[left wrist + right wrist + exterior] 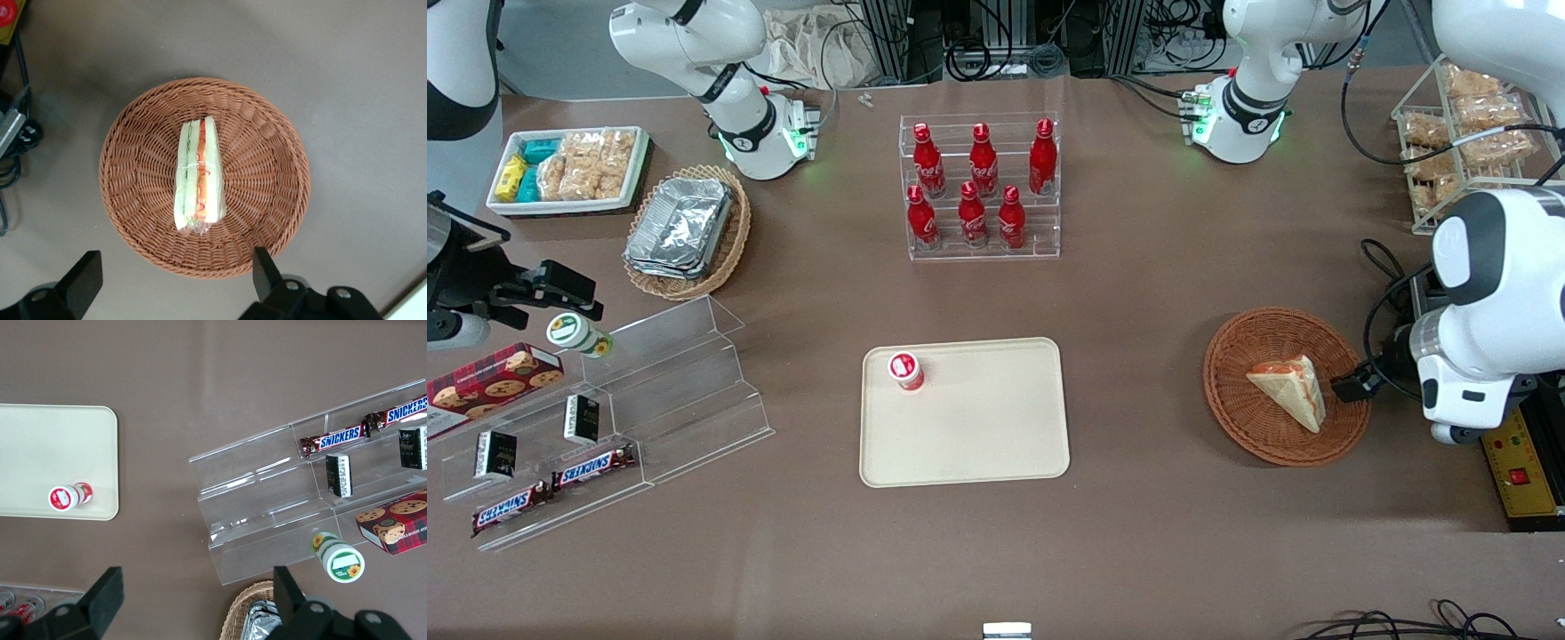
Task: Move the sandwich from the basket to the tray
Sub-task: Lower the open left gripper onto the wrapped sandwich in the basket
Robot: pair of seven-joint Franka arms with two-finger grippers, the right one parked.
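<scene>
The sandwich (1291, 388) lies in the round reddish-brown basket (1249, 427) toward the working arm's end of the table. In the left wrist view the sandwich (199, 175) shows its cut edge with a red and green filling, wrapped in clear film, in the middle of the basket (267, 167). My left gripper (1353, 388) hangs above the basket's rim, beside the sandwich, open and empty; its fingers (265, 272) stand wide apart over the rim. The cream tray (978, 427) lies mid-table and also shows in the right wrist view (40, 447).
A small red-capped bottle (905, 370) stands on the tray's corner. A clear rack of red cola bottles (980, 187) stands farther from the camera. A stepped acrylic shelf (658, 391) with snacks, an oval basket of foil trays (687, 233) and a wire snack rack (1458, 133) are around.
</scene>
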